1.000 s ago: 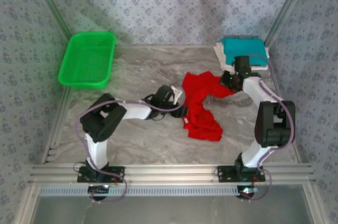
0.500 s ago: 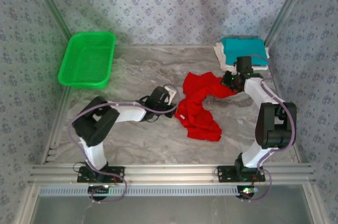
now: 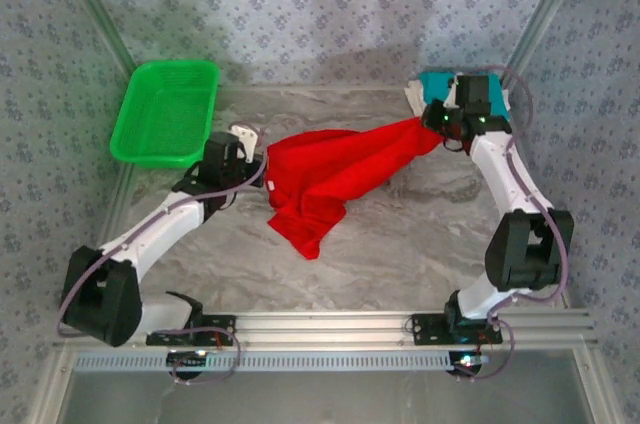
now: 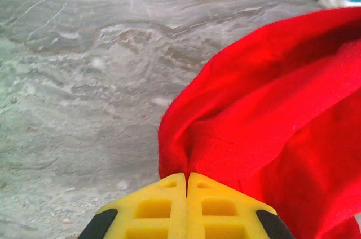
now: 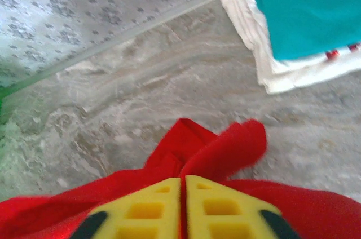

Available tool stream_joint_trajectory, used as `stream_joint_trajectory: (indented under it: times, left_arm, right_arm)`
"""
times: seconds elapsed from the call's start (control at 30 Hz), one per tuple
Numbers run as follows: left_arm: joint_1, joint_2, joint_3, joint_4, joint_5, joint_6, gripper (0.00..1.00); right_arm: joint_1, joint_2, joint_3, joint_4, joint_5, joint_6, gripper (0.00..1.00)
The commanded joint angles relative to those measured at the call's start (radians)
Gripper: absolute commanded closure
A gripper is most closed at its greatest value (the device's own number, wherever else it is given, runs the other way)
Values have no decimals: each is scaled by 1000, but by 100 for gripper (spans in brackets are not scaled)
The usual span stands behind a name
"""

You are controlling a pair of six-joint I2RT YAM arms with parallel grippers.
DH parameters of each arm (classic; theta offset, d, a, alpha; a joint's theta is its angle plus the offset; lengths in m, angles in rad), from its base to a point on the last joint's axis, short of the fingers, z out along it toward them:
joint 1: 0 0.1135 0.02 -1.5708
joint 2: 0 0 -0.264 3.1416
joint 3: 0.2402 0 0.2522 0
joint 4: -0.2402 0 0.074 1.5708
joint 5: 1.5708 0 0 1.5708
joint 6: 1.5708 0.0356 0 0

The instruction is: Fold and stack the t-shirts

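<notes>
The red t-shirt (image 3: 325, 179) hangs stretched between my two grippers above the marble table, its lower part drooping to a point toward the front. My left gripper (image 3: 262, 162) is shut on the shirt's left edge, and in the left wrist view its jaws (image 4: 186, 178) pinch a ribbed hem of the red cloth (image 4: 271, 115). My right gripper (image 3: 432, 124) is shut on the shirt's right end, with a red fold (image 5: 220, 149) sticking out past its tips (image 5: 183, 181). The folded teal t-shirt (image 5: 310, 8) lies on the whitish t-shirt (image 5: 254, 30) at the back right.
A green mesh basket (image 3: 160, 156) sits at the back left, just behind my left arm. The teal and whitish stack (image 3: 432, 84) lies partly under my right wrist. Patterned walls and metal frame rails close in the table (image 3: 420, 234).
My left gripper closed on the red shirt and pulled it left and back. My right gripper rose toward the back right. The crumpled shirt now spans between them.
</notes>
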Motion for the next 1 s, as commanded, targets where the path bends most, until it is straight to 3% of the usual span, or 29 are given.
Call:
stream_joint_trajectory:
  times: [0.0,0.03,0.07,0.13,0.23,0.27,0.37,0.47,0.53,0.63,0.77,0.97]
  left_arm:
    - [29,93,51,-54,-10,16,82]
    - [31,113,64,-64,-33,2,62]
    - [32,125,74,-83,-62,-8,53]
    - [32,119,67,-97,-108,-28,49]
    - [33,56,11,-97,-134,-70,25]
    - [33,37,-2,-116,-122,-86,22]
    - [27,-7,-41,-183,-40,-127,22]
    - [-2,-58,-134,-146,55,-191,28]
    - [-37,-80,-195,-83,95,-236,29]
    - [-106,-62,-237,4,146,-279,32]
    - [-205,37,-204,6,132,-270,35]
    - [-244,135,-221,77,42,-312,35]
  right_arm:
    - [16,106,107,-101,14,-25,70]
    - [19,103,107,-99,13,-27,66]
    - [23,80,87,-86,32,-21,64]
    - [27,19,29,-63,85,-20,63]
    - [19,-96,-76,-92,124,-11,57]
    - [15,-137,-131,-88,131,-4,54]
    - [-10,-232,-307,-68,99,29,49]
    - [-74,-244,-435,-31,23,55,47]
    - [-97,-207,-455,14,-37,50,46]
    - [-38,-102,-391,13,-106,27,45]
    - [23,22,-318,40,-179,49,44]
    - [27,75,-284,111,-237,100,44]
